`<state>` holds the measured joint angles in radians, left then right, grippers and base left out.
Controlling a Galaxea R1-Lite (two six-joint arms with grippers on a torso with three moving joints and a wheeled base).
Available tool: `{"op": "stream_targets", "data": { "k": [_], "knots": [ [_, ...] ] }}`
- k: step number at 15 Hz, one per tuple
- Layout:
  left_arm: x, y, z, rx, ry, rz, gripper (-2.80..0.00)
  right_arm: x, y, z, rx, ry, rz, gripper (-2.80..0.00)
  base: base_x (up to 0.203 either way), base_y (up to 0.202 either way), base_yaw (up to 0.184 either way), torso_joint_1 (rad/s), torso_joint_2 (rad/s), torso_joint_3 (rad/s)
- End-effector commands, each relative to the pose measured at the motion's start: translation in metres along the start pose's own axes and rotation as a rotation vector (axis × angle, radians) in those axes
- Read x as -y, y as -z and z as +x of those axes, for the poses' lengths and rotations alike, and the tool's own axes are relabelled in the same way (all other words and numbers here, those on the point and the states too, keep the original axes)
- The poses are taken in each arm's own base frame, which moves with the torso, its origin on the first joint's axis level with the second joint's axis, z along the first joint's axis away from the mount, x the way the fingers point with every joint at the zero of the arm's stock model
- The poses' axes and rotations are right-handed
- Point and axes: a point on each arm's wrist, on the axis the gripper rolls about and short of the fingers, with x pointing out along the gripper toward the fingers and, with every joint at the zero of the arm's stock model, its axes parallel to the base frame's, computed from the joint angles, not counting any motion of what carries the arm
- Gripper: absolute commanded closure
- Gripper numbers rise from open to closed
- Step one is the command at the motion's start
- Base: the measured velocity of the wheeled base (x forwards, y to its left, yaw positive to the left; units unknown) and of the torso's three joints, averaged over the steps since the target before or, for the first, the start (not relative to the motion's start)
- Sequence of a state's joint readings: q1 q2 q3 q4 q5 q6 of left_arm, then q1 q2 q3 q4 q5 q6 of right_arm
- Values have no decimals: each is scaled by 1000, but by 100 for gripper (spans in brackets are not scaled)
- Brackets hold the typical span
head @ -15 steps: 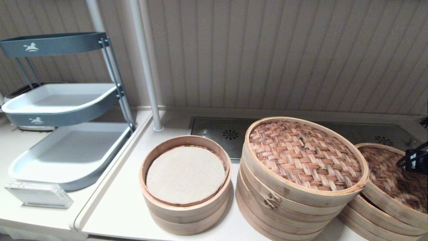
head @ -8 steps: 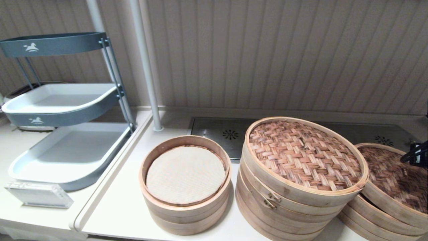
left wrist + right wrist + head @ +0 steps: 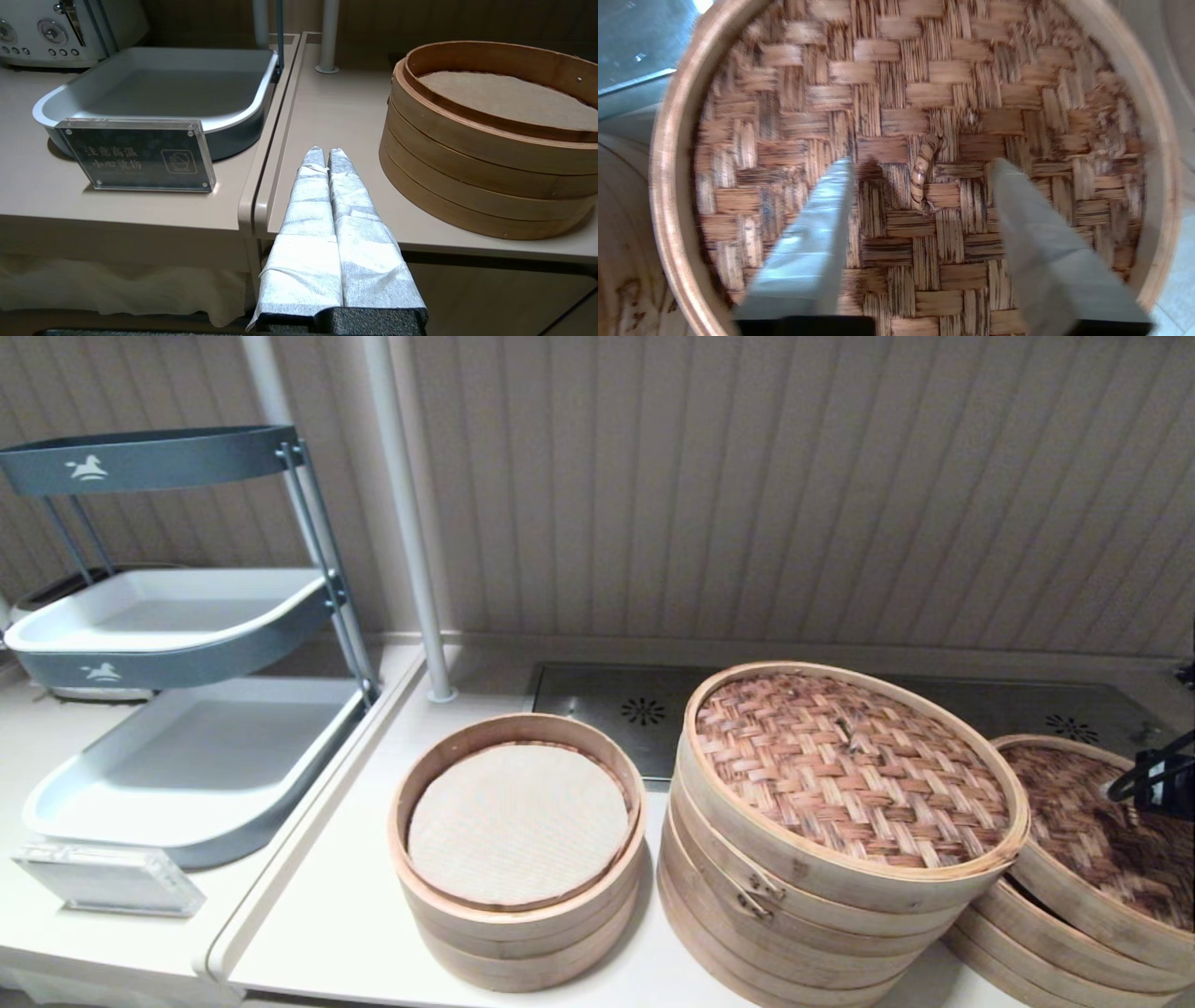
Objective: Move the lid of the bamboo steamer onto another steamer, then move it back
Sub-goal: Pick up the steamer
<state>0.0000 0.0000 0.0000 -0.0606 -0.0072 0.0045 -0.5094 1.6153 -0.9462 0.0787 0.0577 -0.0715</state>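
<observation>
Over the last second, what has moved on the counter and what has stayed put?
Only the right gripper shifted: seen at the head view's right edge over the bamboo steamer lid, it drew back towards the edge, then came in again. It is open, straddling the lid's centre knot, holding nothing. The lid, the tall steamer and the cloth-lined steamer did not move.
</observation>
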Motion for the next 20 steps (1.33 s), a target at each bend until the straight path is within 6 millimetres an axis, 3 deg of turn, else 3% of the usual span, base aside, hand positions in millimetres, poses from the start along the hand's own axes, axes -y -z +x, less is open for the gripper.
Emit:
{"op": "stream_targets", "data": {
  "k": [1, 13, 14, 15, 20],
  "knots": [
    [0, 7, 1, -21, 1, 0, 0, 1, 3, 7, -24, -1, 2, -280, 0, 0, 0, 0, 0, 0],
    [0, 7, 1, -22, -1, 0, 0, 12, 12, 13, -64, 26, 35, -280, 0, 0, 0, 0, 0, 0],
    [0, 7, 1, -22, -1, 0, 0, 13, 12, 14, -67, 24, 36, -105, 0, 0, 0, 0, 0, 0],
    [0, 7, 1, -22, 1, 0, 0, 13, 13, 15, -68, 26, 34, 0, 0, 0, 0, 0, 0, 0],
    [0, 7, 1, -22, -1, 0, 0, 12, 15, 16, -63, -3, 35, 0, 0, 0, 0, 0, 0, 0]
  ]
}}
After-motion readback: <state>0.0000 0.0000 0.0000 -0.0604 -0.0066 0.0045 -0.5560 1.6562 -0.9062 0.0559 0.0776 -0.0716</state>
